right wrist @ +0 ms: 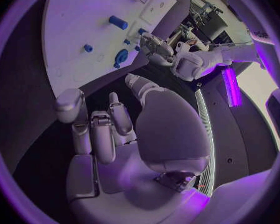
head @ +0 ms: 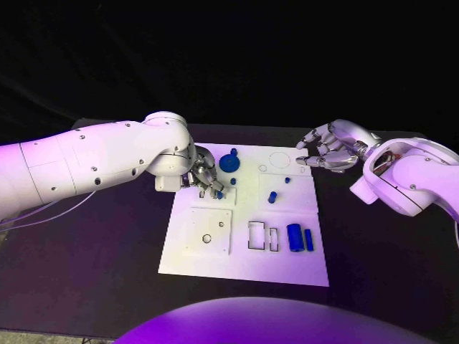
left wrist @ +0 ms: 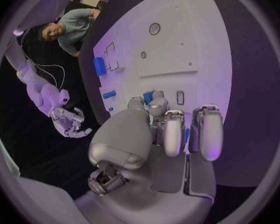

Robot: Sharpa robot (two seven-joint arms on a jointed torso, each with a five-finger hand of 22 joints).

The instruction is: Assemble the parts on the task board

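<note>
The left hand [head: 204, 175] is over the far left part of the task board [head: 214, 265], fingers at a small blue part [left wrist: 150, 96]; whether they grip it cannot be told. The right hand [head: 328, 148] hovers at the board's far right corner, fingers loosely curled, holding nothing. Two blue cylinders [head: 300, 238] lie near the board's right edge

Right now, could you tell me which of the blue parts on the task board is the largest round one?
The blue disc near the task board's far edge, just beside the left hand; the other blue parts are small pegs or cylinders.
</note>
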